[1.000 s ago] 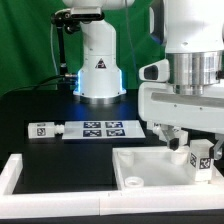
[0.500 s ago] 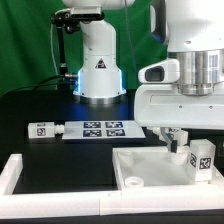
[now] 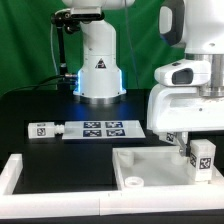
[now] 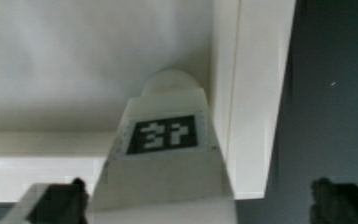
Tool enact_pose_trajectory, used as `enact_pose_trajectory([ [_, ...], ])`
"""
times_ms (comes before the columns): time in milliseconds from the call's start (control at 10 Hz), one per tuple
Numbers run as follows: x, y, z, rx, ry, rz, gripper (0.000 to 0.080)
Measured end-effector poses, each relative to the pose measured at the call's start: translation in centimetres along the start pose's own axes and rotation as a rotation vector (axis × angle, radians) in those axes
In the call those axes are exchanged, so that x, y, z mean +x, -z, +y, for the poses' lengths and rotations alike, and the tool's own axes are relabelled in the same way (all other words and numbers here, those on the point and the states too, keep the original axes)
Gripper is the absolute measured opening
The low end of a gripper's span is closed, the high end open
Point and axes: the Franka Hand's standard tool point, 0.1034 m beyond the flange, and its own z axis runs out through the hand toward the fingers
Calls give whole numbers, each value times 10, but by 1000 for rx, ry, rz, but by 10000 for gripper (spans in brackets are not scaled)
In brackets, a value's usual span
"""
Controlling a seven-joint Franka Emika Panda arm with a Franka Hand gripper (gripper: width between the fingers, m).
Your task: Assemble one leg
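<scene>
A leg (image 3: 201, 158), a small white peg with a black-and-white tag, stands at the right side of the large white tray-like panel (image 3: 140, 165). My gripper (image 3: 190, 148) hangs low right at it, and the leg partly hides the gripper. In the wrist view the tagged leg (image 4: 167, 140) lies between my two dark fingertips (image 4: 60, 205), which stand wide apart on either side and do not touch it. My gripper (image 4: 202, 205) is open.
The marker board (image 3: 100, 129) lies at the middle of the black table. Another small white tagged piece (image 3: 41, 130) sits at its left end. A white raised border (image 3: 15, 172) runs along the front left. The robot's base (image 3: 98, 70) stands at the back.
The arm has moved toward the exterior view's right, over the panel's right side. The leg has stayed in place.
</scene>
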Motion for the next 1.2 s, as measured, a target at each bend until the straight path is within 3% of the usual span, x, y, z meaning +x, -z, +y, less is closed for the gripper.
enact_pose_trajectory([
  [100, 0, 0, 0, 0, -17, 0, 514],
  [200, 0, 0, 0, 0, -33, 0, 375],
  [300, 0, 0, 4, -4, -106, -1, 292],
  [600, 1, 0, 7, -9, -418, 0, 292],
  [800, -4, -2, 6, -14, -820, -6, 292],
  [1100, -2, -3, 13, 46, -1227, -54, 292],
  [1200, -2, -3, 13, 49, -1323, -60, 292],
])
